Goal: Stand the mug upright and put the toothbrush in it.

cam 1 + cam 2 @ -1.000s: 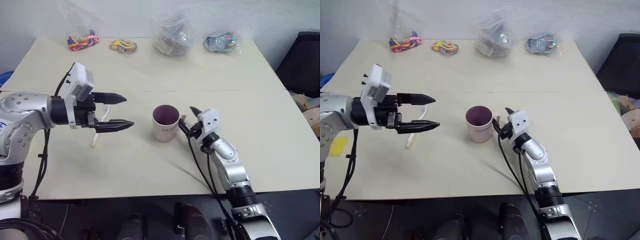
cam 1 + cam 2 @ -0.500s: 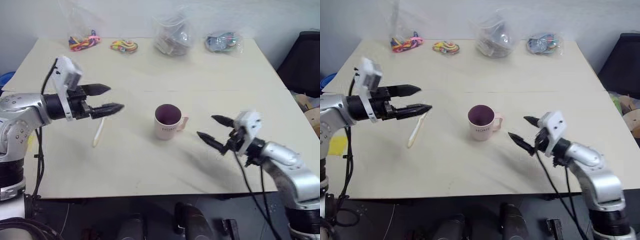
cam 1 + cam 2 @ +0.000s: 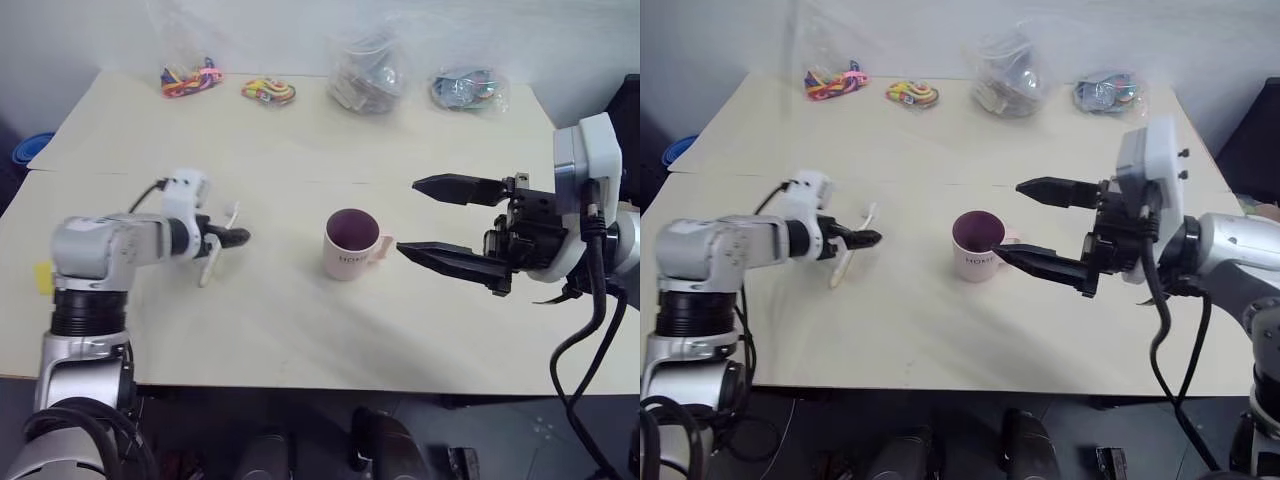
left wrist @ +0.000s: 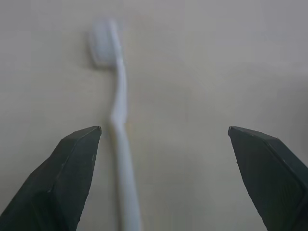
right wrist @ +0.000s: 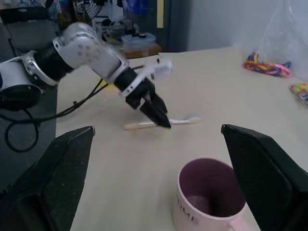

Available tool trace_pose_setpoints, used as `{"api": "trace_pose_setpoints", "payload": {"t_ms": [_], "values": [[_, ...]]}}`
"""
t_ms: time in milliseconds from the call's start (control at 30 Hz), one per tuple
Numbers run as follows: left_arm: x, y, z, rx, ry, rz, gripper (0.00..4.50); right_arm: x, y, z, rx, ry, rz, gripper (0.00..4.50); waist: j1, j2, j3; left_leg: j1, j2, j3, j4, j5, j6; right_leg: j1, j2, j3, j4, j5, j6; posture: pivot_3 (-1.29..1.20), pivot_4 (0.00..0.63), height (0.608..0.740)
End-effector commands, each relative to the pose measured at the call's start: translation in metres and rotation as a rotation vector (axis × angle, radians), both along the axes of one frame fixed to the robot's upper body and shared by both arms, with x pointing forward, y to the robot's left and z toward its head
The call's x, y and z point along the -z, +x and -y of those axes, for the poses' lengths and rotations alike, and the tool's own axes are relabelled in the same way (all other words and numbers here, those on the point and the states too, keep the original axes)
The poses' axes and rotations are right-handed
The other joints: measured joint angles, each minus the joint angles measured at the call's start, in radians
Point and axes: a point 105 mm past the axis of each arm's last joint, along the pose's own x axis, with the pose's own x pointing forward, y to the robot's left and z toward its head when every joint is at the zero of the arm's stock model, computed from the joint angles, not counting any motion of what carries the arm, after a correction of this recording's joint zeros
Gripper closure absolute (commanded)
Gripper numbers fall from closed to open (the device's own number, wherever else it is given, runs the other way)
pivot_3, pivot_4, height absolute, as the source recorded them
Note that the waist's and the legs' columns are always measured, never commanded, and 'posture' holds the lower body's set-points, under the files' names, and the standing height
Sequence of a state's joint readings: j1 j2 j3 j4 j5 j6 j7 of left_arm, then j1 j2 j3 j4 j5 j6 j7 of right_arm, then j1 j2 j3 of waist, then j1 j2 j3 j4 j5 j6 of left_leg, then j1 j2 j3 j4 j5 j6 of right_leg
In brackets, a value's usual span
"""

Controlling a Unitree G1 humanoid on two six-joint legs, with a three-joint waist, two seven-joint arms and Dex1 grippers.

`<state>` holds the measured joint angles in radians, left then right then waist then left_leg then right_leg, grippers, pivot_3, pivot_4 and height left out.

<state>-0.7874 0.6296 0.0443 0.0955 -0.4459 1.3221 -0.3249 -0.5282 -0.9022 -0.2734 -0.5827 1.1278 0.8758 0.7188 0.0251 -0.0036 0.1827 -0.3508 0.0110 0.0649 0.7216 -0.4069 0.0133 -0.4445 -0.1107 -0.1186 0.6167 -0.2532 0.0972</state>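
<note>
— Looking across the cream surface (image 3: 300, 340), I see the pink mug (image 3: 349, 244) standing upright near the middle, mouth up, handle toward the robot's right. That part looks done.

— And the right hand (image 3: 432, 218)?

— Hanging in the air just right of the mug, fingers spread wide, holding nothing.

— The toothbrush (image 3: 212, 258)?

— Lying flat, well left of the mug. The left hand (image 3: 238, 237) is low over it, fingers wide apart and empty; from the wrist, the handle lies close by one finger (image 4: 67, 178), not centred.

— What could spoil it?

— Closing off-centre, I'd guess. The slim handle could roll or skid away, or get pinched so crookedly it tips out on the way to the mug.
</note>
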Motion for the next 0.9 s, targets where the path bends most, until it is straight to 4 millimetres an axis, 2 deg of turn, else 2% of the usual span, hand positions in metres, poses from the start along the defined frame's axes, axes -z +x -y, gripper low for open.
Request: {"api": "trace_pose_setpoints", "payload": {"t_ms": [33,200,300,667,733,800,900], "values": [[0.003,0.01,-0.016,-0.088,0.075,-0.009,0.0,-0.003,0.005,-0.005,0.022,0.007,0.019,0.14,0.0,0.0,0.0,0.0,0.0,0.0,0.0,0.0,0.0,0.0,0.0,0.0,0.0,0.0,0.0,0.0,0.15,0.74],[0.008,0.018,-0.019,-0.102,0.1,-0.019,0.0,-0.004,0.01,-0.004,0.042,0.033,0.015,0.14,-0.001,0.0,0.0,0.001,0.0,0.001,0.0,0.0,-0.001,0.0,0.0,0.0,0.001,0.0,0.0,0.0,0.15,0.74],[0.009,0.017,-0.009,-0.06,0.072,-0.023,0.62,-0.004,0.011,-0.004,0.053,0.042,0.013,0.0,0.0,0.0,0.0,0.001,0.0,0.001,0.0,0.0,-0.001,0.0,-0.001,0.0,0.001,0.0,0.0,0.0,0.15,0.74],[0.01,0.018,-0.007,-0.056,0.078,-0.001,4.07,-0.001,0.012,-0.002,0.065,0.019,0.011,0.0,0.002,0.0,0.0,0.0,-0.001,0.0,0.001,0.0,0.0,0.0,-0.002,-0.001,0.001,0.0,0.0,0.0,0.15,0.74],[-0.005,0.025,-0.005,-0.05,0.066,0.091,4.37,0.003,0.014,0.001,0.079,-0.001,0.009,0.0,0.002,0.0,0.0,0.0,-0.001,0.0,0.001,0.0,0.0,0.0,-0.002,-0.001,0.001,0.0,0.0,0.0,0.15,0.74],[-0.03,0.034,0.004,-0.025,0.022,0.237,4.37,0.007,0.016,0.005,0.097,-0.006,-0.008,0.0,0.005,0.0,0.0,-0.001,-0.001,0.0,0.002,0.0,0.0,0.0,-0.002,-0.001,0.001,0.0,0.0,0.0,0.15,0.74],[-0.085,0.036,0.035,0.067,-0.191,0.49,4.37,0.011,0.018,0.013,0.126,-0.005,-0.043,0.0,0.008,0.0,0.0,-0.002,-0.001,-0.002,0.003,0.0,0.0,0.0,-0.002,-0.003,0.001,0.0,0.0,0.0,0.15,0.74]]}}
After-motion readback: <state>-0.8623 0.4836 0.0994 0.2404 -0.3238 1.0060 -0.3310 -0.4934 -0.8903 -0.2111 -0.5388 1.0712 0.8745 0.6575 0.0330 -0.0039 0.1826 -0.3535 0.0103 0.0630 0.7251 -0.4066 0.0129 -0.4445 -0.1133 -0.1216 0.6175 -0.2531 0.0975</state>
